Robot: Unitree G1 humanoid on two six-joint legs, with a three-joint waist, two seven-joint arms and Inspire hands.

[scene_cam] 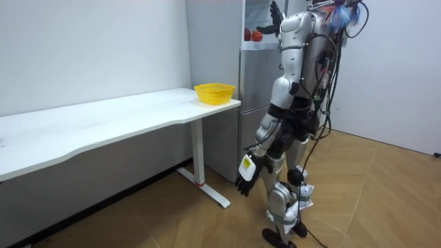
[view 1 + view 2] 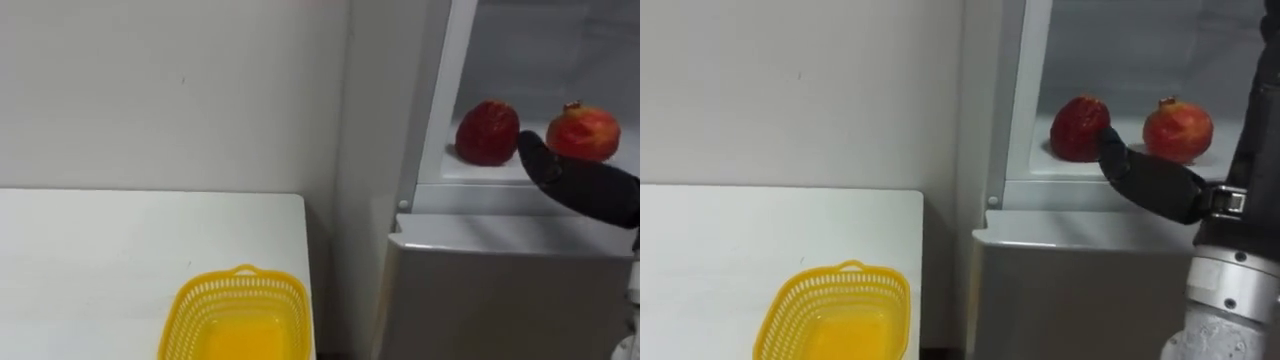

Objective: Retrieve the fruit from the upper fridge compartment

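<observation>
Two red fruits stood on the shelf (image 2: 470,172) of the fridge's (image 2: 480,290) open upper compartment: a darker fruit (image 2: 487,132) nearer the fridge's frame, and a brighter fruit (image 2: 583,133) deeper in, apart from it. The right hand (image 2: 580,185) extended over the front edge of this compartment, spread open, its fingers pointing up and its thumb pointing between the two fruits. The thumb's tip lay just beside the fruits. Whether it touched either one could not be told, and the hand enclosed nothing.

The left hand (image 1: 247,178) hung low before the fridge's lower door, fingers relaxed and empty.

A yellow basket (image 2: 188,305) sat empty on the white table (image 2: 100,260) beside the fridge, at the end nearest it. The robot stood upright facing the fridge.

Progress, as judged: the upper door was open and the reach was in place, so the task was at its early middle. Grasping one fruit, lifting it clear of the shelf and withdrawing it from the fridge were not yet done. The basket was the likely place to set it down.
</observation>
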